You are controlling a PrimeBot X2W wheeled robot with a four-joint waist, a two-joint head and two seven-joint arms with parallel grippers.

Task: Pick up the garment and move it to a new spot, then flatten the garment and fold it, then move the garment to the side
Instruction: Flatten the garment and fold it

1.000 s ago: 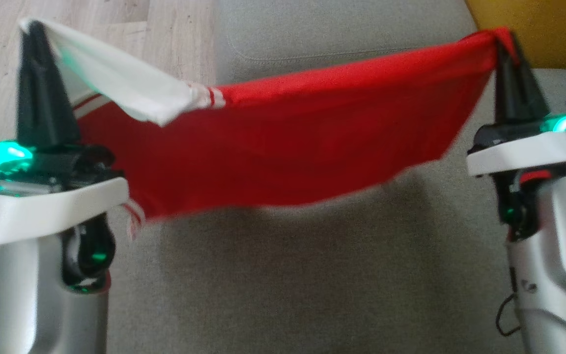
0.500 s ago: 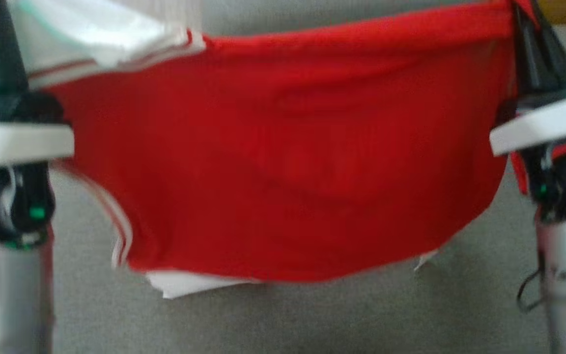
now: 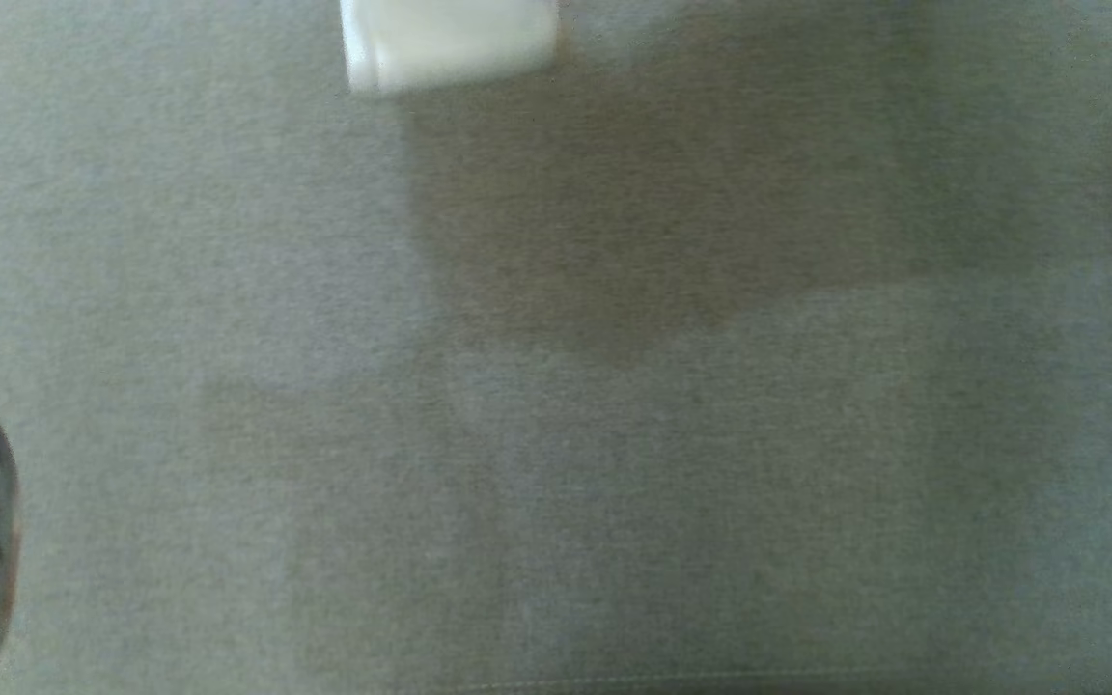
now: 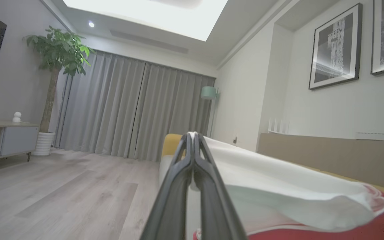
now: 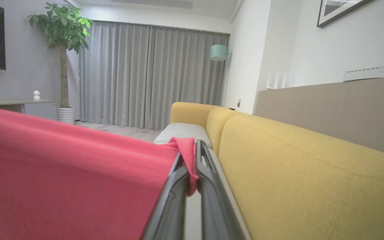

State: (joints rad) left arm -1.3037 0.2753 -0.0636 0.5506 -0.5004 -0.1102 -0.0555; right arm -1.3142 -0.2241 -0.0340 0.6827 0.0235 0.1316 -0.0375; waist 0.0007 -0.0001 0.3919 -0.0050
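Matt red cloth, finely knitted, on the garment [image 5: 62, 166]; smooth white cloth on its sleeve [image 4: 278, 190]. Dark matt plastic, smooth, on the fingers of the left gripper [image 4: 192, 135] and right gripper [image 5: 197, 143]. Grey woven cloth, slightly rough, on the seat cushion [image 3: 556, 434]. Yellow woven cloth with stitched seams on the sofa backrest [image 5: 312, 180]. Pale wood-look planks, matt, on the floor [image 4: 62, 196]. Grey pleated cloth on the curtains [image 4: 128, 113].

The head camera is looking closely down at the sofa seat [image 3: 556, 434]. Both wrist cameras are facing the same curtains [image 4: 128, 110].
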